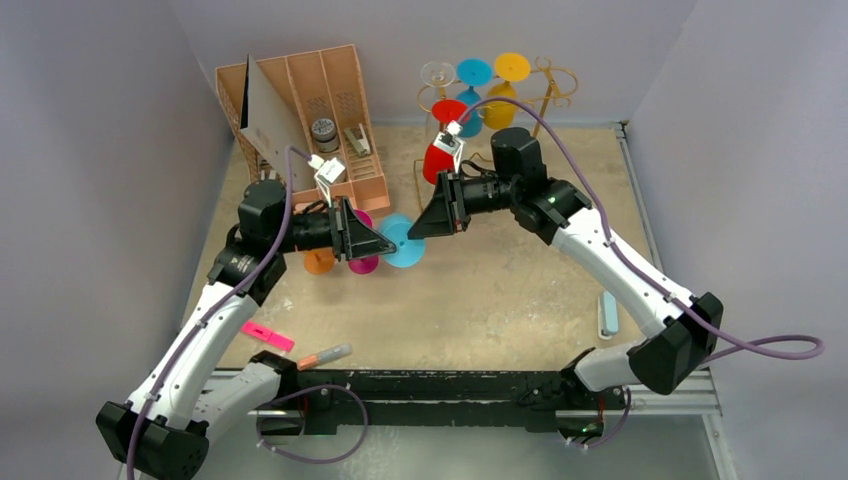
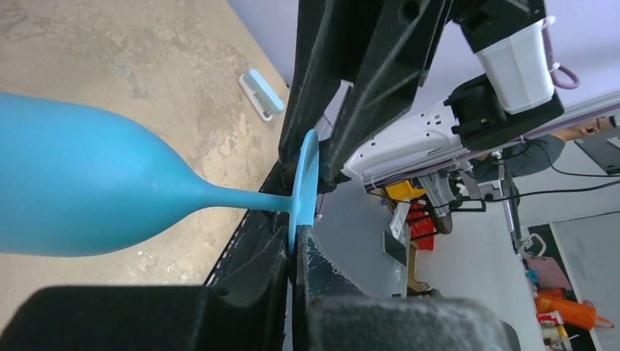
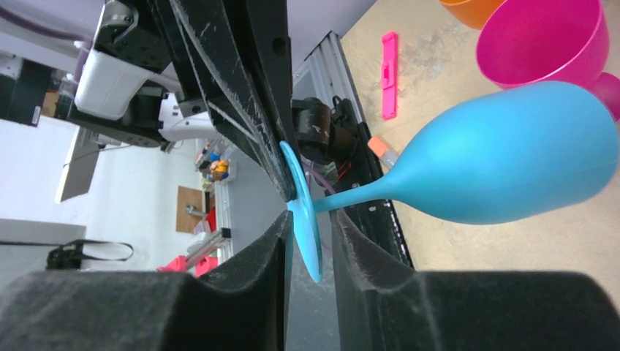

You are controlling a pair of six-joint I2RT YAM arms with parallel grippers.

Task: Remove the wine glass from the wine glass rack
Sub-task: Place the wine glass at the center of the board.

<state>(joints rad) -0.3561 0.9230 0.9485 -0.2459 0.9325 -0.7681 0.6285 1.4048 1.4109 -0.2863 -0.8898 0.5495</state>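
Right wrist view: the blue wine glass (image 3: 504, 157) is off the wine glass rack (image 1: 548, 85). It lies across the picture with its bowl to the right against the tan table (image 1: 480, 300) and its stem running left to a thin round foot. That foot stands edge-on in the gap of the right gripper (image 3: 311, 219). The jaws there are parted a little, and a sliver of space shows between the foot and one pad, so no firm hold is visible. From the opposite side the left gripper (image 2: 294, 238) is clamped on the rim of the same foot. The left wrist view shows its two pads pinching the blue disc with no gap.

In the top external view the foot shows as a blue disc between the two gripper tips, near the middle of the table. It is uppermost, with the bowl hidden beneath it, and whether the bowl touches the table cannot be told. Just beside it, under the left arm, are a pink glass (image 1: 362, 264) and an orange glass (image 1: 318, 262).

The rack stands at the far edge, well apart from the held glass, with clear, blue, yellow and red glasses hanging on it. To its left is a tan slotted organiser (image 1: 310, 100). Along the near edge lie a pink flat piece (image 1: 267, 336) and a marker (image 1: 325, 355), with a pale-blue piece (image 1: 607, 315) beside the right arm.
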